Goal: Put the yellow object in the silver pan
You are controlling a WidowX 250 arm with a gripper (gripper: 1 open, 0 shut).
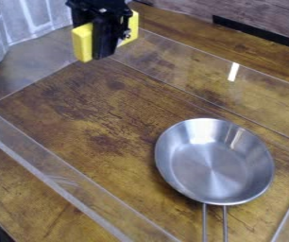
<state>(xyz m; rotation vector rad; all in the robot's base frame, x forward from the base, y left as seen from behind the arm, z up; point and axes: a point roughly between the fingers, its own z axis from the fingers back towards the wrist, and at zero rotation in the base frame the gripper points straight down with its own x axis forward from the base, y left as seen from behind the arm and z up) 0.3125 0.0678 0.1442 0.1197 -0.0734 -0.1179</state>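
Observation:
At the top of the camera view, my gripper [100, 52] is shut on the yellow object [83, 43], a small yellow block that shows on both sides of the black fingers and hangs well above the wooden table. The silver pan [214, 161] lies empty at the lower right, its thin handle [207, 225] pointing toward the bottom edge. The block is up and to the left of the pan, far from it.
A clear plastic sheet or low wall [59, 180] borders the wooden table [96, 123], with glare streaks at the right. Pale curtain-like material [15, 28] stands at the upper left.

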